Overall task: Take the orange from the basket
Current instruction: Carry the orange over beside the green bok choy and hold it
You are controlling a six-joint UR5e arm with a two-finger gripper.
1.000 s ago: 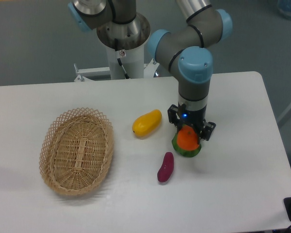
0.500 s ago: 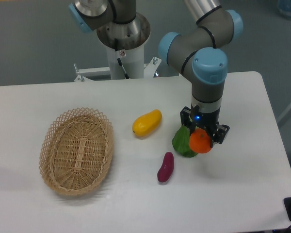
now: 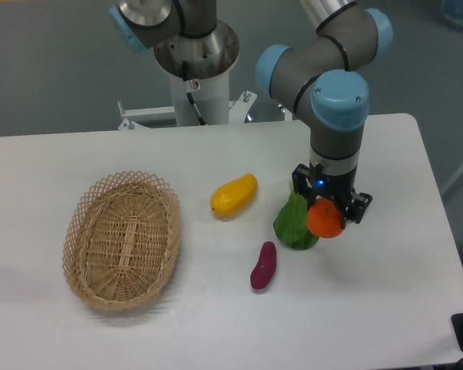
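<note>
The orange (image 3: 325,220) is a small, round, bright orange fruit held between the fingers of my gripper (image 3: 328,210), right of the table's middle and well above its surface. The gripper is shut on it and points straight down. The wicker basket (image 3: 123,239) lies at the left of the table, oval and tan, with nothing in it. It is far to the left of the gripper.
A green leafy vegetable lies to the left of the orange. A yellow mango-like fruit (image 3: 234,195) lies near the table's middle. A purple, elongated vegetable (image 3: 264,265) lies in front of it. The arm's base (image 3: 194,54) stands at the table's back edge.
My gripper has carried the orange to the right, off from in front of the green vegetable, which now shows beside it. The other things have not moved.
</note>
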